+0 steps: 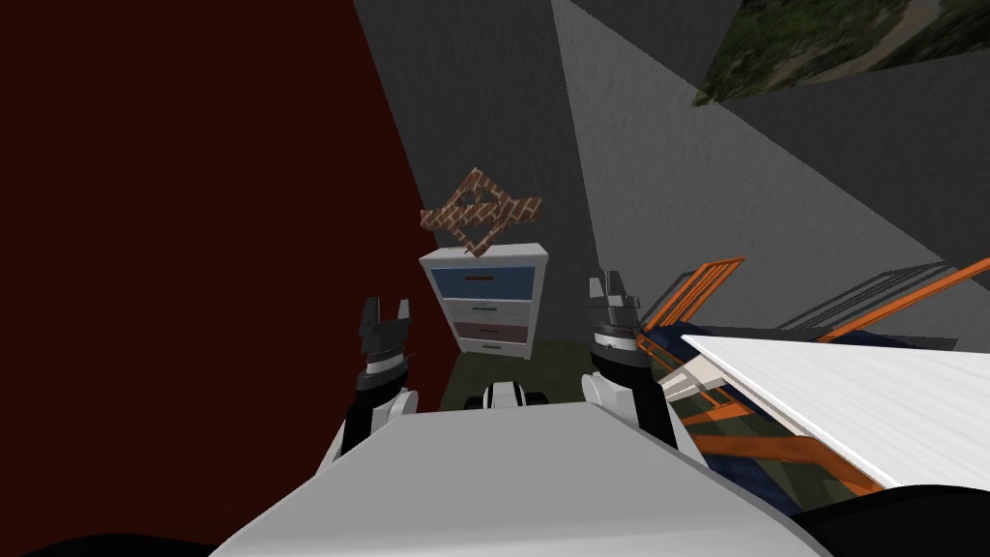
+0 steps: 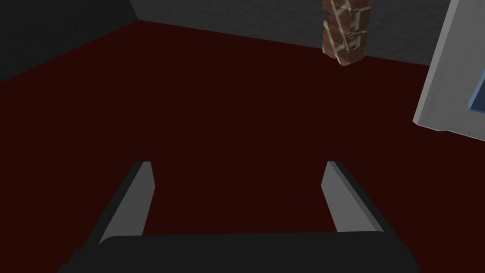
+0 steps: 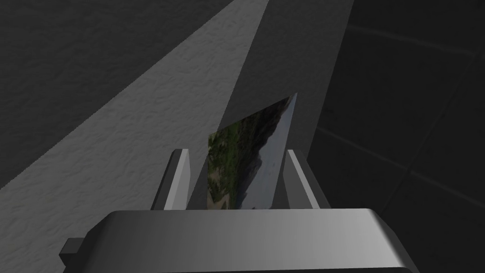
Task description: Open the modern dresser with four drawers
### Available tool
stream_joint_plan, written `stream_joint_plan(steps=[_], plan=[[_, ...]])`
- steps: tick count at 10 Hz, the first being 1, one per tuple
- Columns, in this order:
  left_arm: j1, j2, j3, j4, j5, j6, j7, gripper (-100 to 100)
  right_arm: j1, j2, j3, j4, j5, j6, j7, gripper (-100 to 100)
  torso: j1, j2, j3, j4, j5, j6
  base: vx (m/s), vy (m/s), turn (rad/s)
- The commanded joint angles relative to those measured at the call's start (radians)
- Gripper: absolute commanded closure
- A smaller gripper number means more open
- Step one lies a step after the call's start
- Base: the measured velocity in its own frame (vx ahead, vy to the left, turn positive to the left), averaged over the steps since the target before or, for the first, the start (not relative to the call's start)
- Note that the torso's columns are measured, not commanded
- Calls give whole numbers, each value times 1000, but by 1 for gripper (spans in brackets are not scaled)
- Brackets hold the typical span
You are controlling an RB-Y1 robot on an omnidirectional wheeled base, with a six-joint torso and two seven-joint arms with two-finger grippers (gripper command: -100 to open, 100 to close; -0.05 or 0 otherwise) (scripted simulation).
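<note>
Our left gripper [image 1: 386, 309] and right gripper [image 1: 607, 288] both have their fingers apart and hold nothing. The white dresser [image 1: 488, 300], its four drawers shut, stands beyond and between them, well apart from both. A brick-patterned ornament [image 1: 480, 213] sits on its top, and a dark red wall [image 2: 237, 109] faces the left gripper.

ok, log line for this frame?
phase: pre-contact | dresser: ahead, looks shut, untouched | left hand: open, empty | right hand: open, empty | brick-patterned piece: above dresser top
</note>
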Motion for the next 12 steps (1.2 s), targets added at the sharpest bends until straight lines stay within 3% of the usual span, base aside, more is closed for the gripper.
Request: stream_joint_plan(steps=[1, 7, 12], plan=[[-19, 11, -6, 57, -3, -11, -8, -100, 0, 0, 0, 0, 0, 0, 0, 0, 0, -1, 0, 0, 0, 0, 49, 25, -13], [-99, 30, -27, 264, -13, -44, -43, -100, 0, 0, 0, 0, 0, 0, 0, 0, 0, -1, -1, 0, 0, 0, 75, 44, -42], [-142, 33, -39, 385, -19, -66, -63, -100, 0, 0, 0, 0, 0, 0, 0, 0, 0, 1, 1, 0, 0, 0, 60, 29, -30]])
